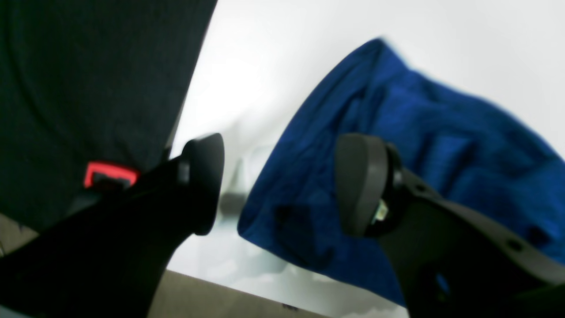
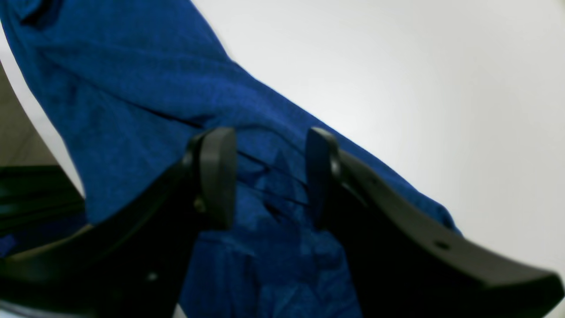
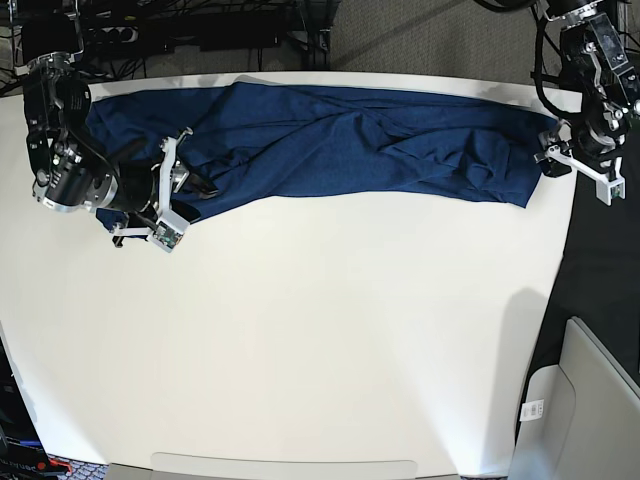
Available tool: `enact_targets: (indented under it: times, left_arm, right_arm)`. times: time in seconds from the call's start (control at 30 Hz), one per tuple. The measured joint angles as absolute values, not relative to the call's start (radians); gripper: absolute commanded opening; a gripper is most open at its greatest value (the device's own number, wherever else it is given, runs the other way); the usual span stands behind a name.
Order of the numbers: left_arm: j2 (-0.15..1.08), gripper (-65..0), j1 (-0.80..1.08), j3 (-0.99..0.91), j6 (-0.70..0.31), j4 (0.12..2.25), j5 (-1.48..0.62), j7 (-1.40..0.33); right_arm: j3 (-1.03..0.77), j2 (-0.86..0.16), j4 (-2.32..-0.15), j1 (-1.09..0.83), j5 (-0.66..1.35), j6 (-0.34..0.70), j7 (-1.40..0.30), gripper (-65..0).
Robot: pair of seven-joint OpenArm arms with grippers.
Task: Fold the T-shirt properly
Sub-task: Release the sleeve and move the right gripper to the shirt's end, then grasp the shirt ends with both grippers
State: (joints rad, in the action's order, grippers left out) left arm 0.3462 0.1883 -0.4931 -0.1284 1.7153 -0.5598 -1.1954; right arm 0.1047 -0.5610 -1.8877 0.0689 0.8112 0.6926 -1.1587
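Note:
The dark blue T-shirt lies rumpled in a long band along the far edge of the white table. My right gripper is at the shirt's left part, over its near edge. In the right wrist view, the right gripper is open, with creased shirt fabric showing in the gap. My left gripper is at the shirt's right end, by the table's right edge. In the left wrist view, the left gripper is part open and the shirt's end lies behind its right finger.
The table's right edge drops to dark floor beside the left gripper. A red-edged part shows by its left finger. A grey bin stands off the table's right side. Cables run behind the far edge.

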Motion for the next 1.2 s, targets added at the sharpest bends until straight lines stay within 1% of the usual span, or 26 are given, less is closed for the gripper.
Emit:
enact_targets:
  times: [0.17, 0.53, 0.67, 0.8, 0.97, 1.07, 1.13, 1.2]
  left_arm:
    - [0.361, -25.8, 0.148, -0.466, -0.128, 1.627, -0.561, -1.198]
    - [0.363, -25.7, 0.157, -0.466, -0.128, 1.61, -0.565, -1.205]
    - [0.363, -25.9, 0.158, -0.47, -0.196, 1.61, -0.666, -1.237]
    - [0.362, -26.0, 0.16, -0.472, -0.263, 1.61, -0.675, -1.288]
    - [0.343, -26.0, 0.158, -0.472, -0.264, 1.61, -0.675, -1.29]
    - [0.339, -26.2, 0.158, -0.472, -0.266, 1.611, -0.71, -1.291]
    - [0.339, -28.2, 0.159, -0.471, -0.266, 1.611, -0.744, -1.294]
    - [0.339, -32.9, 0.158, -0.471, -0.266, 1.611, -0.772, -1.298]
  right_arm:
    - [0.081, -0.561, -1.894, 0.042, 0.81, 0.693, -1.16, -41.3]
    - [0.081, -0.561, -1.894, 0.042, 0.811, 0.693, -1.158, -41.4]
    - [0.081, -0.559, -1.894, 0.042, 0.811, 0.693, -1.158, -41.4]
    - [0.081, -0.559, -1.894, 0.042, 0.811, 0.693, -1.158, -41.4]
    - [0.081, -0.558, -1.894, 0.038, 0.81, 0.693, -1.158, -41.4]
    - [0.081, -0.558, -1.894, 0.027, 0.809, 0.693, -1.159, -41.4]
    - [0.081, -0.554, -1.894, 0.028, 0.811, 0.693, -1.158, -41.4]
    - [0.081, -0.553, -1.894, 0.028, 0.81, 0.693, -1.156, -41.4]
